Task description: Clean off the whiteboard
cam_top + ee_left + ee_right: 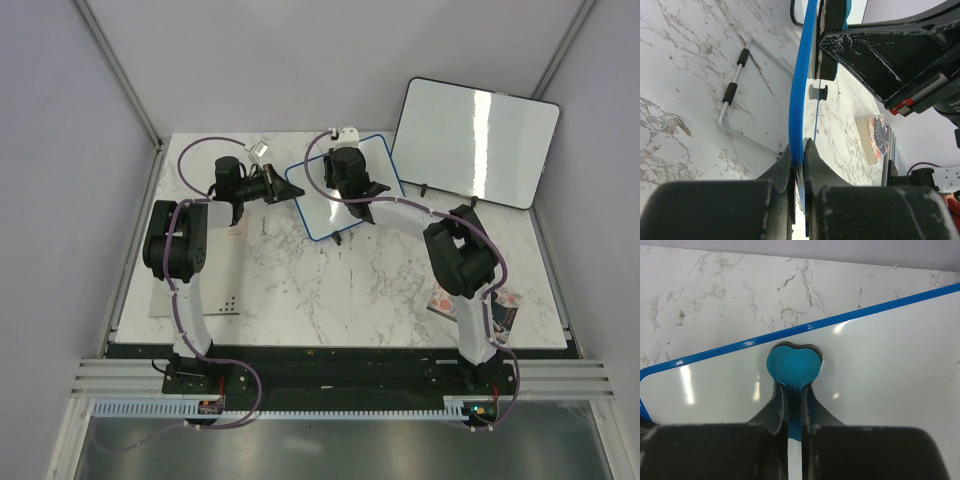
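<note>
The whiteboard [322,213], small and blue-framed, lies tilted at the back middle of the marble table. My left gripper [287,189] is shut on its left edge; in the left wrist view the blue frame [799,95] runs edge-on between the jaws of that gripper [799,150]. My right gripper [347,183] is over the board, shut on a blue heart-shaped eraser [792,365] that rests on the white surface [880,370] close to the frame [715,354]. The part of the surface in the right wrist view carries no marks.
A larger black-framed whiteboard [475,140] leans at the back right. A printed card [503,312] lies by the right arm's base, and a white sheet [200,295] lies at the left. The board's wire stand with black feet [735,90] lies on the marble behind it.
</note>
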Motion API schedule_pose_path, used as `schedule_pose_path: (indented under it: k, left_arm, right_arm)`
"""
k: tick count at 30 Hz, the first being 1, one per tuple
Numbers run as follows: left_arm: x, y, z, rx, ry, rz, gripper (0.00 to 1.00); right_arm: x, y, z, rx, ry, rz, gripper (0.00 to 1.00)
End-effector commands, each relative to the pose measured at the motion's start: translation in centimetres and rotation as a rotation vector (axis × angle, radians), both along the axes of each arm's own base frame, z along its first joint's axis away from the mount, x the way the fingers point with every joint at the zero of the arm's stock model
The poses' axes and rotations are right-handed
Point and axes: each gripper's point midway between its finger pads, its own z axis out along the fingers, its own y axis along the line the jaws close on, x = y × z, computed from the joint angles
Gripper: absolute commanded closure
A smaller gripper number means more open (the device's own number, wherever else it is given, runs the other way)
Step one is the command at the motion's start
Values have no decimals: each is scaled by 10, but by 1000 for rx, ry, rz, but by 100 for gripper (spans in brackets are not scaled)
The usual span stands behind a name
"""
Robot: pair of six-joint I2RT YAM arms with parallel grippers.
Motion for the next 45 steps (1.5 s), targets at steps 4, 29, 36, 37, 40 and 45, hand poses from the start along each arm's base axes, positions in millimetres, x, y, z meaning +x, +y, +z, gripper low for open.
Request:
schedule_pose_path:
  k: [4,29,36,37,40,45]
  left_arm:
    - [-51,-48,-9,34,-92,-261,98]
    - [-52,-50,-11,40,-87,-266,98]
    - [-52,-50,-12,42,-86,-267,98]
    - [-52,-51,-11,41,-87,-268,98]
    - [-53,-51,-10,41,-89,-271,98]
    - [-52,-51,-11,43,-85,-269,98]
  right_arm:
    - [-64,11,-126,-192,322,113,100]
    - [-75,61,-122,-171,317,261,100]
    - [-36,-1,-120,-196,306,28,100]
    - [-30,-16,-119,-200,307,-22,100]
    - [-12,-64,-119,-178,329,-153,100]
    - [4,-132,-119,-160,350,-291,100]
